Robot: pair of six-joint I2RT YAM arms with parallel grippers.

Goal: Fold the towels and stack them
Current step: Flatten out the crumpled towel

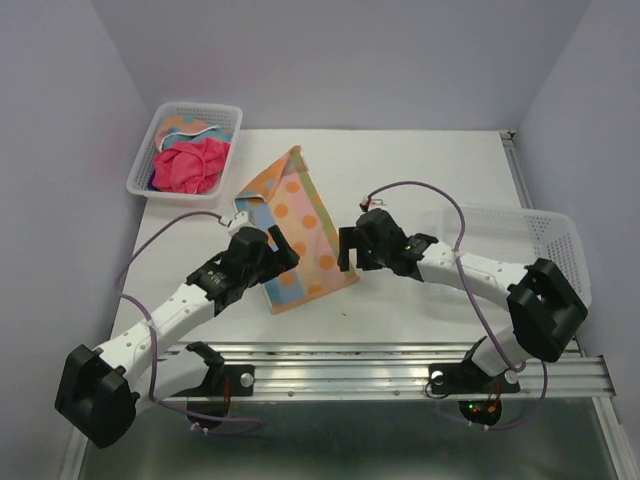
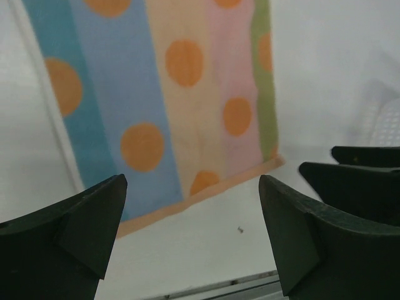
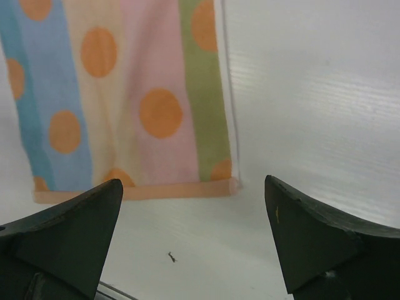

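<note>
White table: towel lengthwise, peak pointing away.

white basket far l, 2nd basket r

The white table carried 3 things that lay directly on it. A striped towel with orange dots lay flat near the middle, its stripes of blue, cream, pink and green running lengthwise, its far end folded to a point and its orange-bordered near edge lying square. 1 white mesh basket sat at the far left corner. A 2nd white mesh basket sat at the right edge, well apart from the towel. A small dark speck lay on the bare surface just beside the towel's near right corner. A metal rail ran along the near edge.
</note>
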